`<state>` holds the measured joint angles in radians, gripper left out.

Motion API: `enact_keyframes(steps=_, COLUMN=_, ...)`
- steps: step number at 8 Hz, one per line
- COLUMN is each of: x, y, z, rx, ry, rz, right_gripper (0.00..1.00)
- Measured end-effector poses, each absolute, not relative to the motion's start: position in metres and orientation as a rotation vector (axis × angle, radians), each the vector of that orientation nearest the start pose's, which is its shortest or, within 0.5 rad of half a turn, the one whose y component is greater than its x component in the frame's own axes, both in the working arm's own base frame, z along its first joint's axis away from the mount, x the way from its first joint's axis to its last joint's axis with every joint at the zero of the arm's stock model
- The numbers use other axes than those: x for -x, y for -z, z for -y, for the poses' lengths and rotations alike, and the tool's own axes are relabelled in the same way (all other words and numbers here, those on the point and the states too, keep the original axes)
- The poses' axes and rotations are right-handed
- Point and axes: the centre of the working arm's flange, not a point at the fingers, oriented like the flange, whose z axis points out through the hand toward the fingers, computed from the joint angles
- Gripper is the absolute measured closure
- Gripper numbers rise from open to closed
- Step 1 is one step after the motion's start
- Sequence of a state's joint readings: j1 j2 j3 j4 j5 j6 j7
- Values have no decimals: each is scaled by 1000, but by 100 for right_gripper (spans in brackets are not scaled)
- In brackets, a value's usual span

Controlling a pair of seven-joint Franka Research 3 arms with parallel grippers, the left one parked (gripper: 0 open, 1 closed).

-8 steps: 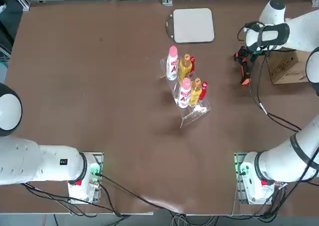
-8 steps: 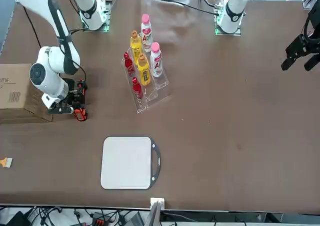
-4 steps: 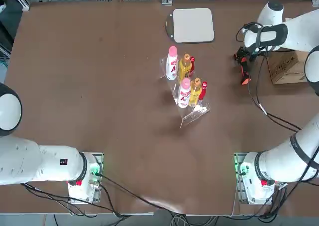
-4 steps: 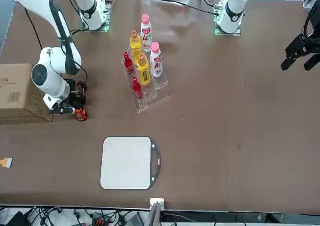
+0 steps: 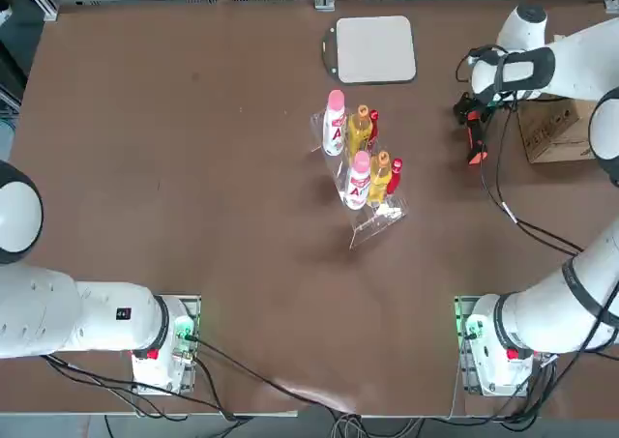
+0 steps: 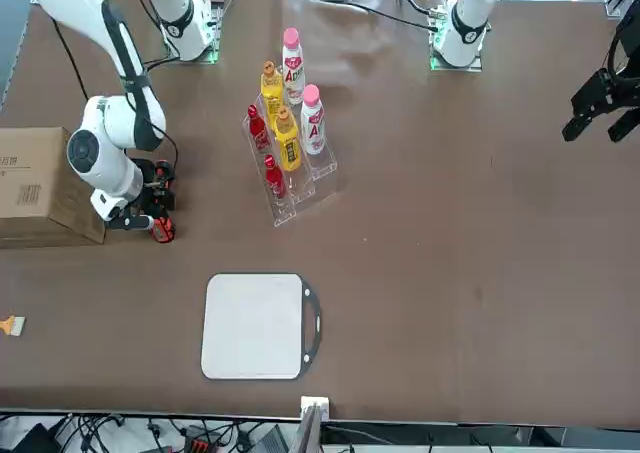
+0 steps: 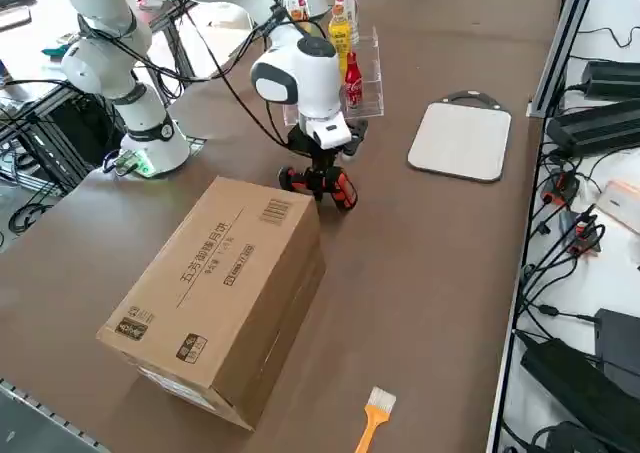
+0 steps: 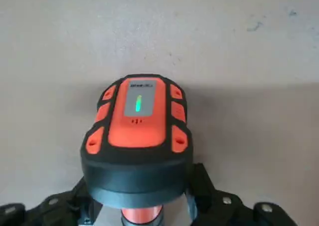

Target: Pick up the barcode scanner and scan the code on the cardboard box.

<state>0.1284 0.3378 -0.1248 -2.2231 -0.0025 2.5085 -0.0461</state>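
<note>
Right gripper [image 8: 144, 218]: low at the scanner, fingers on each side; grip unclear.
Barcode scanner [image 8: 137, 141]: between fingers.
Cardboard box [image 7: 215, 293]: just beside.

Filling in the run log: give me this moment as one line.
phase: grasping | right gripper: around barcode scanner, closing | scanner: on table | cardboard box: unscanned

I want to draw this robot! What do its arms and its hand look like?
The right arm is glossy white, made of rounded tube sections with dark bands at the joints. Black cables trail off it. Its base has a green light and a red button. The right gripper is small and black.
</note>
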Motion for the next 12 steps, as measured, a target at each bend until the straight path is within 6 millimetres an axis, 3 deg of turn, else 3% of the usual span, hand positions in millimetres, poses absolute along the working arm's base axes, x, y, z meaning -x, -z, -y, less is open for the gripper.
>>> enact_keyframes(steps=3, x=-545, y=-218, z=-2, rx=3181, ry=-80, rz=94, right_gripper=34)
enact_keyframes(steps=7, x=-544, y=-214, z=-5, rx=3179, ry=-90, rz=100, right_gripper=38)
enact_keyframes(steps=8, x=-544, y=-214, z=-7, rx=3177, ry=-90, rz=106, right_gripper=52)
enact_keyframes(steps=9, x=-544, y=-214, z=-7, rx=3177, ry=-87, rz=106, right_gripper=57)
enact_keyframes(steps=12, x=-550, y=-220, z=-11, rx=3175, ry=-58, rz=116, right_gripper=57)
